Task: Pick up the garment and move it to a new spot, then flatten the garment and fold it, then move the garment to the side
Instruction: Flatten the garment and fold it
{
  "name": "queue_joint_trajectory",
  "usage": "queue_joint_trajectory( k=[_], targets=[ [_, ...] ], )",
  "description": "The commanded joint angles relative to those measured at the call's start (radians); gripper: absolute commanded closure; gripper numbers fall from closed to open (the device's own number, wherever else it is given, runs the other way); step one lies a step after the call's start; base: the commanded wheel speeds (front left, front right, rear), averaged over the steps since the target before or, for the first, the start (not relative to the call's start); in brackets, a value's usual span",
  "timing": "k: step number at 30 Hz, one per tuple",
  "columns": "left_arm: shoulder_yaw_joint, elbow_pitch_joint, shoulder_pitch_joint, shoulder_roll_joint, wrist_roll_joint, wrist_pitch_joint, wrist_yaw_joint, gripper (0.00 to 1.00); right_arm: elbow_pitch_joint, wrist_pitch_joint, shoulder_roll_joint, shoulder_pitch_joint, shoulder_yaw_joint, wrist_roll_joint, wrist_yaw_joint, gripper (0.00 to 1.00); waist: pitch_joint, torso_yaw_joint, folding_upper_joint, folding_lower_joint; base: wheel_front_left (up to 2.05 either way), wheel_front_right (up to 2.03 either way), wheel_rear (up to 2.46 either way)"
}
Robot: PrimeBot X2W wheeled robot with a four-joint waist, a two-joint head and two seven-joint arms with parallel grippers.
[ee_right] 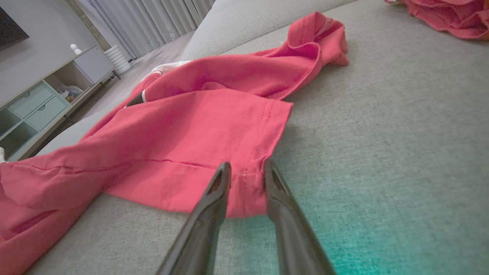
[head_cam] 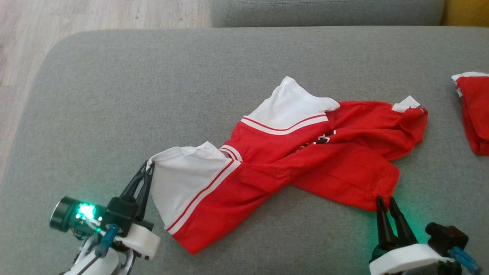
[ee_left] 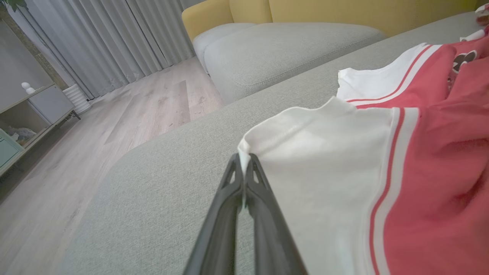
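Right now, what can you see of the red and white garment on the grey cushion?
The garment is a red T-shirt of thin-looking cloth with white sleeves edged by red stripes and a dark print. It lies crumpled and twisted on the grey cushion. The jaws of the left gripper are shut on a white sleeve's corner; those of the right gripper stand apart, either side of a red hem corner.

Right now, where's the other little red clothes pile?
In the head view, the red pile sits at the far right edge of the grey cushion, apart from the spread-out garment.
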Motion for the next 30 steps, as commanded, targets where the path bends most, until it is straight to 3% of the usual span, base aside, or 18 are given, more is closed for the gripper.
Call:
queue_joint_trajectory(
  k=[1,3,4,11,17,21,26,30],
  targets=[
    [0.043,-0.026,-0.039,0.044,0.000,-0.002,0.008,1.00,-0.027,-0.004,-0.021,-0.031,0.029,0.005,0.007,0.64,0.000,0.001,0.0000,0.0000,0.00,0.00,0.00],
    [0.042,-0.028,-0.037,0.046,-0.002,0.000,0.010,1.00,-0.024,-0.004,-0.023,-0.033,0.032,0.007,0.007,0.95,-0.001,0.003,0.0000,0.0000,0.00,0.00,0.00],
    [0.042,-0.030,-0.037,0.046,-0.003,0.002,0.011,1.00,-0.024,-0.004,-0.025,-0.035,0.035,0.007,0.007,1.00,-0.002,0.004,0.0000,0.0000,0.00,0.00,0.00],
    [0.055,-0.067,-0.042,0.068,0.013,-0.024,0.029,1.00,-0.125,-0.004,-0.032,-0.016,-0.031,-0.023,0.007,1.00,-0.048,0.005,0.0000,0.0000,0.00,0.00,0.00],
    [0.095,-0.179,-0.109,0.164,0.085,-0.052,0.033,1.00,-0.328,-0.004,-0.091,-0.044,-0.102,-0.047,0.007,1.00,-0.108,-0.019,0.0000,0.0000,0.00,0.00,0.00],
    [0.128,-0.267,-0.209,0.259,0.152,-0.056,0.003,1.00,-0.443,0.012,-0.190,-0.107,-0.133,-0.055,0.007,1.00,-0.153,-0.030,0.0000,0.0000,0.00,0.00,0.00],
    [0.199,-0.367,-0.383,0.340,0.193,-0.033,-0.046,1.00,-0.604,0.115,-0.299,-0.252,-0.207,-0.058,0.007,1.00,-0.180,-0.038,0.0000,0.0000,0.00,0.00,0.00],
    [0.212,-0.330,-0.554,0.333,0.186,-0.007,-0.157,1.00,-0.627,0.187,-0.365,-0.414,-0.218,-0.042,0.007,1.00,-0.177,-0.034,0.0000,0.0000,0.00,0.00,0.00]
  ],
)
